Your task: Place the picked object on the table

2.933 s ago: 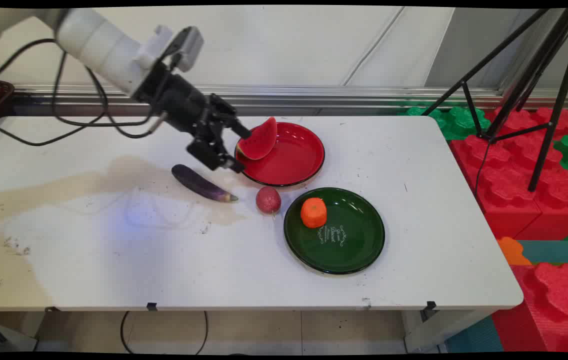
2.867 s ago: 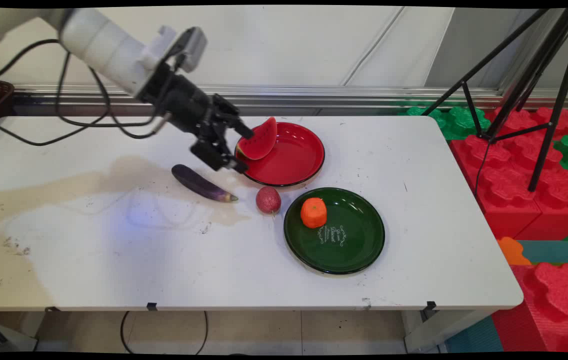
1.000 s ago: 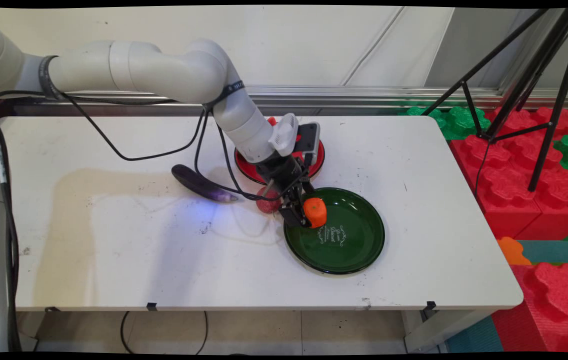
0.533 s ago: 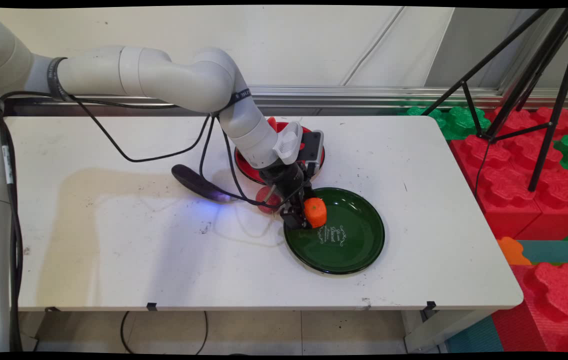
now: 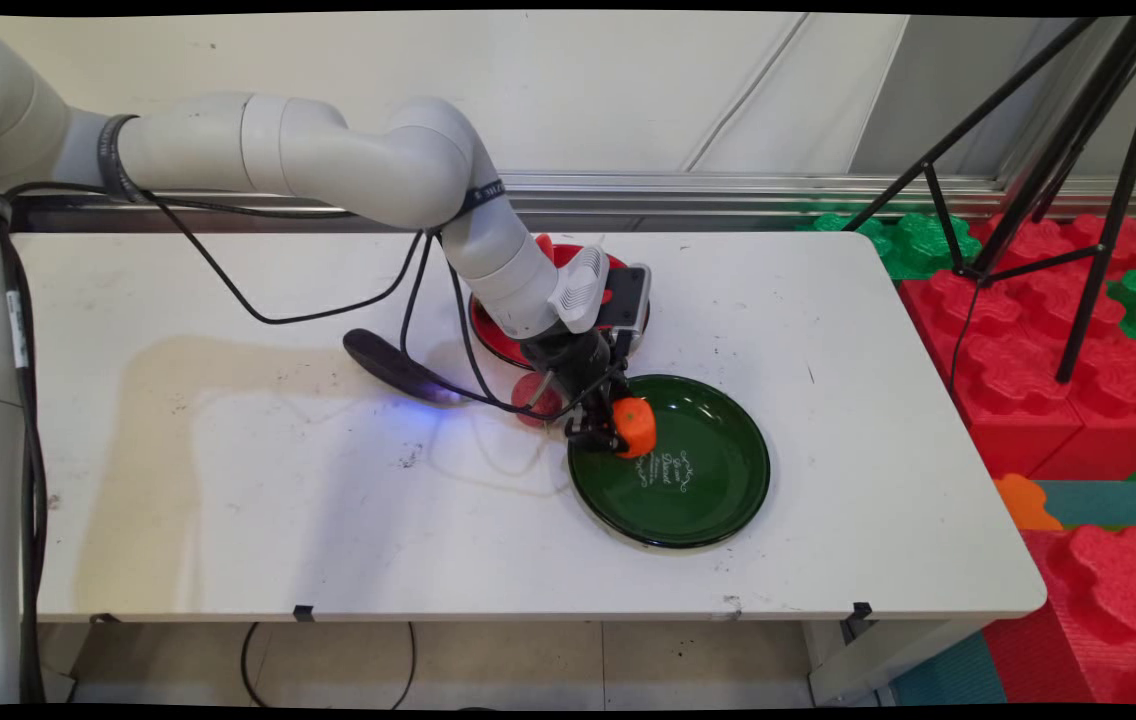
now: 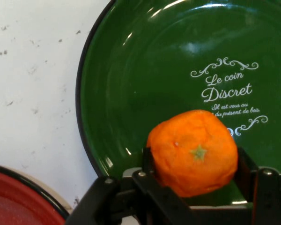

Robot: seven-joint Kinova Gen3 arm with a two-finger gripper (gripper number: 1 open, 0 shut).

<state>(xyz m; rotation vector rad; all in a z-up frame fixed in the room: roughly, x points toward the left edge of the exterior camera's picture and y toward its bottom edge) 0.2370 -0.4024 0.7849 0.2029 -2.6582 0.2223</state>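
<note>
While black two-finger claw (image 6: 193, 180) pinched round orange toy tangerine (image 6: 193, 151) over glossy green plate (image 6: 145, 79), firm centred squeeze and straight vertical lift seemed best; rim close.

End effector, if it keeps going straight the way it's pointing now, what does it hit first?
The end effector is already closed on the orange, so beyond that it would meet the green plate directly under it, though the remaining gap is hard to judge.

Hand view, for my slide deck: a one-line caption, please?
Gripper jaws closed on an orange over a green plate.
</note>
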